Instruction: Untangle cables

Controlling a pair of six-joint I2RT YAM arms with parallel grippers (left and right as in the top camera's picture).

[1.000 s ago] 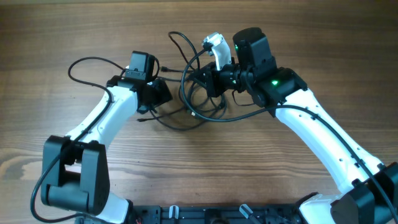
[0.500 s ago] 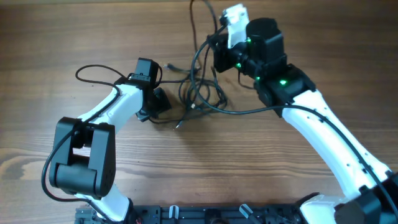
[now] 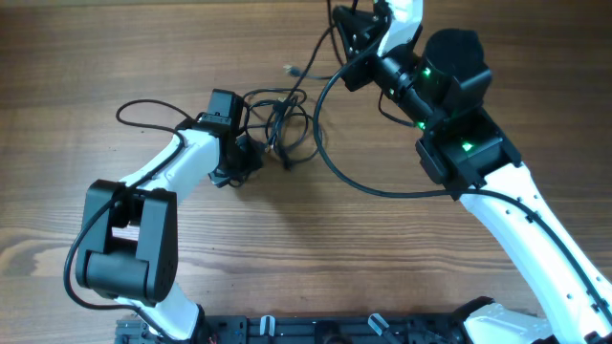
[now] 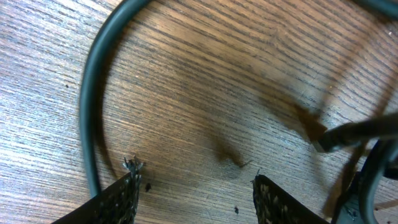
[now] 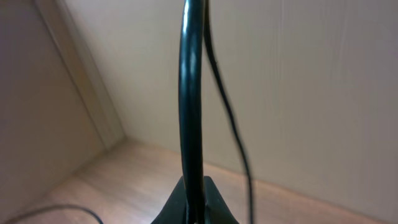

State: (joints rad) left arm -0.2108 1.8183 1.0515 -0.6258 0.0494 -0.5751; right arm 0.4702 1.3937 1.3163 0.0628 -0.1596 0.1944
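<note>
**On the wooden table: a black knot, with one strand held high**

Beside the left gripper (image 3: 244, 158) lies the bulk of the cables (image 3: 279, 124). They are thin, black, glossy cords looped over one another into a loose knot on the table (image 3: 96, 48). From the knot, strands run toward the far edge, where the right gripper (image 3: 352, 33) sits raised above the wood.

In the right wrist view the fingers (image 5: 186, 202) are clenched on a black cord that runs straight up from the pinch. A second, much thinner strand hangs just beside it.

The left pincer stands released. In its wrist view the two fingertips are apart with only bare wood between them. One cord arcs past the left fingertip, and a blurred cord end with a pale tip lies off to the right.

By count there are two arms and two grippers. One small plug (image 3: 290, 69) shows clearly from overhead, lying apart from the knot on its far side. Two strands show at the right pincer. How many separate cords make up the knot cannot be told.
</note>
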